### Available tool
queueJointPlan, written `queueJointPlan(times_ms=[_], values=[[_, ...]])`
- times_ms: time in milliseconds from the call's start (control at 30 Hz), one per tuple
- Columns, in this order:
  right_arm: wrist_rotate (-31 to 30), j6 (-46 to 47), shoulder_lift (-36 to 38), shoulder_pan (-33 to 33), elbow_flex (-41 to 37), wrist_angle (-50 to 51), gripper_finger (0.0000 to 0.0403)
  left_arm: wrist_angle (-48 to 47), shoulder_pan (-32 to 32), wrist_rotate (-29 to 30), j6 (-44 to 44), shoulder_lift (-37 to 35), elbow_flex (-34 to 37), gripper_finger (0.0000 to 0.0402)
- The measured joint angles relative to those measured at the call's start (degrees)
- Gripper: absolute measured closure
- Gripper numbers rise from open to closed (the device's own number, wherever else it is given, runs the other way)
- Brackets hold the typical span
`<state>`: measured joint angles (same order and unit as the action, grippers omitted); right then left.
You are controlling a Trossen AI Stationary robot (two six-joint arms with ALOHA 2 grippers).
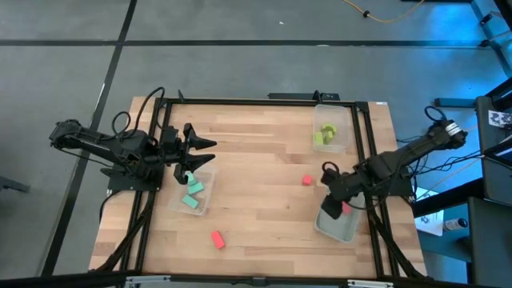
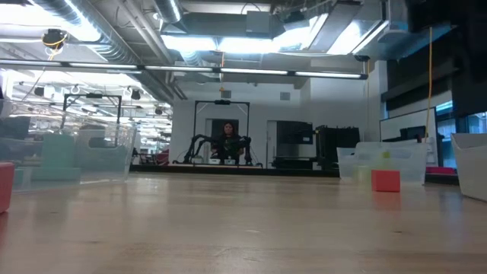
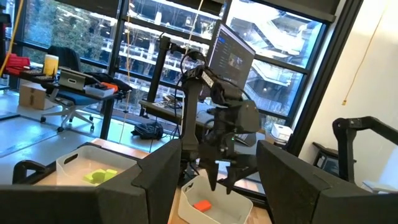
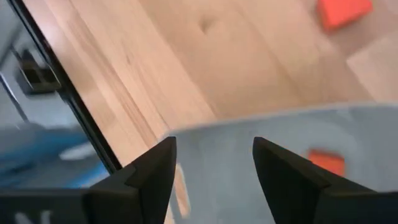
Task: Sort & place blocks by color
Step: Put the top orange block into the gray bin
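Right pincer (image 1: 330,210) hangs spread and empty over the tub (image 1: 340,228) at the surface's right edge near its front corner, where one red block (image 4: 326,163) lies; my left pincer (image 1: 190,152) waits spread above the left-edge tub (image 1: 206,201) with its teal blocks (image 1: 193,194). I judge these blocks light, stiff and easily nudged, best pinched across two flat sides. A few lime blocks (image 1: 324,134) lie in the back-right tub (image 1: 342,141). Two red blocks wait loose: one (image 1: 306,181) right of centre, one (image 1: 217,238) near the front edge.
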<state>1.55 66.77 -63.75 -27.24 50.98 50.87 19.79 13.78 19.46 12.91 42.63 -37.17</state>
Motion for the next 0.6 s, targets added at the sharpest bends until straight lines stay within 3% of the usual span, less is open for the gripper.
queueJointPlan(times_ms=[133,333,467,600], values=[[-1.1,0.7,0.0,3.3,-1.9,-5.6,0.0172,0.0,0.0,0.0,0.0,0.0,0.0,0.0199],[-2.5,1.6,-0.1,9.3,-4.5,-10.1,0.0106,0.0,0.0,0.0,0.0,0.0,0.0,0.0199],[-2.2,-5.3,-0.1,13.4,-4.5,-9.9,0.0065,0.0,0.0,0.0,0.0,0.0,0.0,0.0199],[1.9,-16.5,-2.5,16.3,-4.5,-9.1,0.0051,0.2,0.0,0.0,0.1,0.0,0.0,0.0199]])
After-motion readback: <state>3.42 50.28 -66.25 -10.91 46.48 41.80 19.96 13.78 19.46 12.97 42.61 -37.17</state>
